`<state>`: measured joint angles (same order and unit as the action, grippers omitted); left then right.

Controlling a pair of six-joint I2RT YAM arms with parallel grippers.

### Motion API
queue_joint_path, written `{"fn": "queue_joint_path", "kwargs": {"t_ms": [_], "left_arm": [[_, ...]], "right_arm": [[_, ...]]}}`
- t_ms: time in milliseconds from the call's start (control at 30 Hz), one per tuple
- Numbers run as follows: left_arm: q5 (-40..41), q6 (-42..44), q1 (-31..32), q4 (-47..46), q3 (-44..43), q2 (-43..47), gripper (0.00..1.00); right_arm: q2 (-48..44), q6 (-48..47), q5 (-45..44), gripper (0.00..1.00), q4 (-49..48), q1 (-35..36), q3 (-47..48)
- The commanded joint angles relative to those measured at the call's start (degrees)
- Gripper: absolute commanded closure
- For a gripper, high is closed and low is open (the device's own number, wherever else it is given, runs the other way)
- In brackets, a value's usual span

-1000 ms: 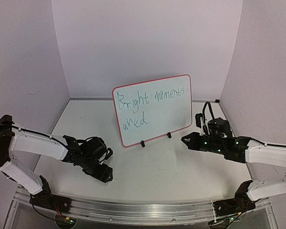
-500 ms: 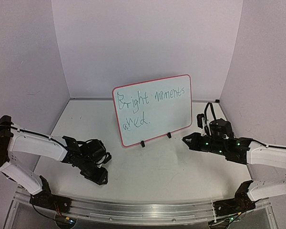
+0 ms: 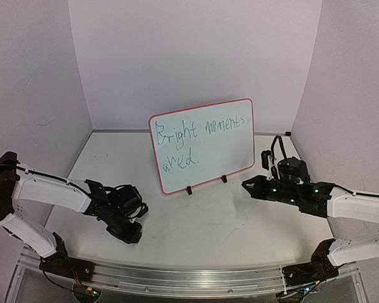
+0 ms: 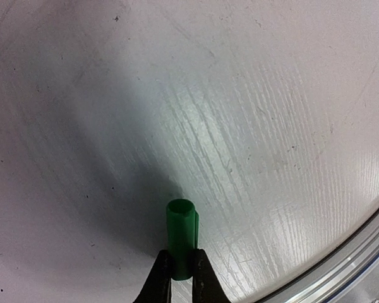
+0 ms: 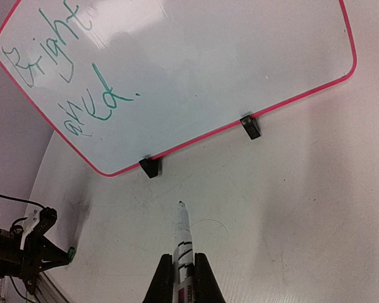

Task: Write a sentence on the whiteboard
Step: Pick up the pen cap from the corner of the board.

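The whiteboard (image 3: pixel 222 153) stands tilted on two black clip feet at mid-table, with green writing "Bright moments" and a second word below. In the right wrist view the whiteboard (image 5: pixel 227 69) fills the top. My right gripper (image 5: pixel 184 260) is shut on an uncapped white marker (image 5: pixel 182 235), tip pointing at the board's lower edge, a short gap away. In the top view the right gripper (image 3: pixel 246 184) sits right of the board. My left gripper (image 4: pixel 181 257) is shut on a green marker cap (image 4: pixel 181 233), low over the table; from above, the left gripper (image 3: pixel 131 235) is front left.
An aluminium rail (image 3: pixel 189 278) runs along the near edge and shows at the lower right of the left wrist view (image 4: pixel 347 262). White walls enclose the table on three sides. The clip feet (image 5: pixel 150 166) rest on the tabletop.
The left gripper's jaws have closed on the green cap, and that gripper has drifted a little left and toward the near edge. The right arm has barely moved.
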<state>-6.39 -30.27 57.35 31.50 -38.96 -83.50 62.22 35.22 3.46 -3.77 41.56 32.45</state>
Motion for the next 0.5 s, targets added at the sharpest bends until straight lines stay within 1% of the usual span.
{"fn": "queue_joint_path", "kwargs": {"t_ms": [0, 67, 233, 467], "left_arm": [[0.5, 0.3, 0.4, 2.1, 0.0, -1.9, 0.97], [0.5, 0.3, 0.4, 1.8, -0.1, -2.1, 1.00], [1.2, -0.3, 0.4, 0.9, -0.2, -0.5, 1.00], [7.8, 0.1, 0.4, 1.0, -2.1, 3.7, 1.00]], "right_arm": [[-0.9, 0.0, -0.9, 1.00, -1.1, 0.4, 0.0], [-1.0, -0.3, -0.9, 1.00, -0.8, 0.4, 0.2], [-1.4, -1.3, -0.7, 1.00, 1.2, 0.4, 1.2], [-3.9, -0.5, -0.1, 1.00, 3.3, 0.3, 2.0]]}}
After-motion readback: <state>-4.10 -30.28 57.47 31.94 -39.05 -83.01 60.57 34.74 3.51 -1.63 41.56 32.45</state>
